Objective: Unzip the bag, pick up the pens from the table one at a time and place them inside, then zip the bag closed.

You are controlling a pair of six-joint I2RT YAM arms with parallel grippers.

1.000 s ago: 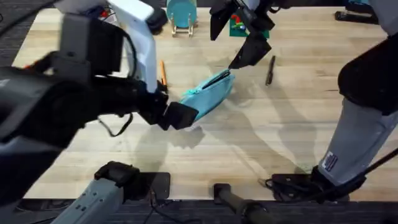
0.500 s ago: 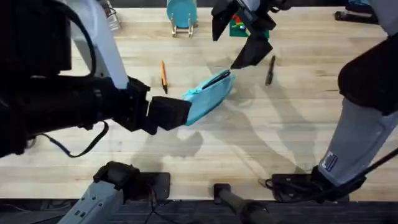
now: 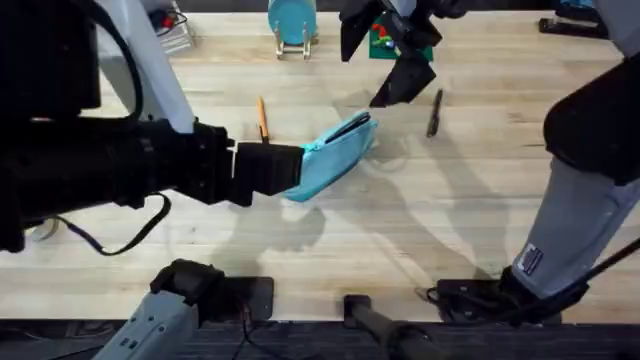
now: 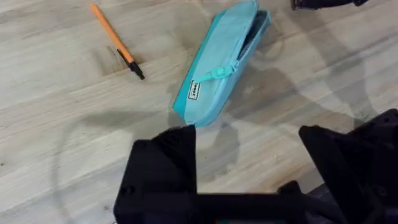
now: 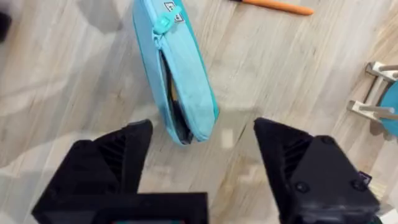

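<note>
Both end effectors gape above the bag (image 3: 335,155); orange pen (image 3: 263,119) left, black pen (image 3: 434,112) right

We saw the bag (image 3: 335,155) on the table (image 3: 420,230), one pen (image 3: 262,118) to its left, another pen (image 3: 434,111) to its right

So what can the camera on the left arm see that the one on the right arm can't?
The left wrist view alone shows the orange pen whole, dark tip included, and the bag's white label by the zip pull. The right wrist view alone catches the wooden stand at its edge. Both show the light-blue bag lying on the table, part of the orange pen, and an open claw, the left claw and the right claw, hovering near the bag without touching it.
</note>
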